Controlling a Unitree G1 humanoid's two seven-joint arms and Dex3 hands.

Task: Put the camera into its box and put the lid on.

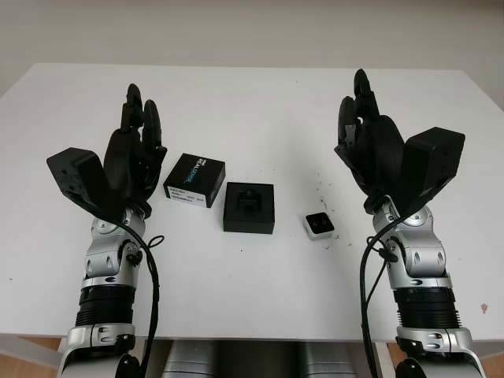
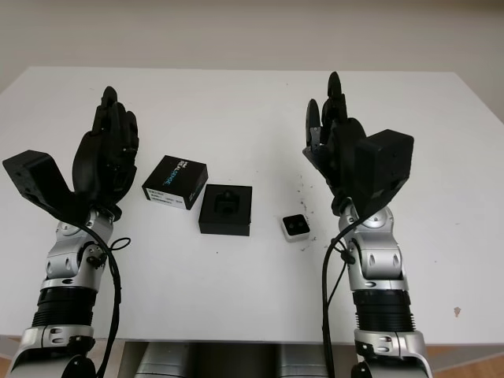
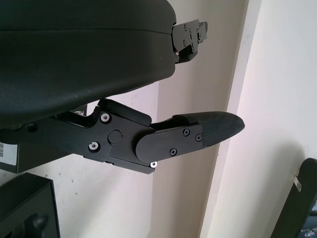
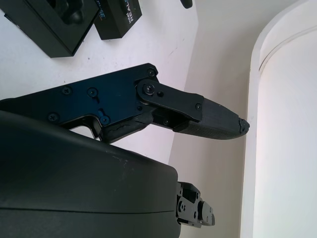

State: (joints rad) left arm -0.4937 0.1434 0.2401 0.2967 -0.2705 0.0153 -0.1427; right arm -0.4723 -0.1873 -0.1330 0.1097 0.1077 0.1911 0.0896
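Both hands, left hand and right hand, open above table.

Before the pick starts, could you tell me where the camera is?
The camera lies on the white table, just right of the open black box and nearer the right hand.

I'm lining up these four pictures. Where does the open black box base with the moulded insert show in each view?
Left eye view: open box base, table centre, between lid and camera.
Right eye view: same trio, box base left of centre.
Left wrist view: box corner at the picture's edge.
Right wrist view: box at a corner, beside the lid.
Shared landmark: the printed lid.
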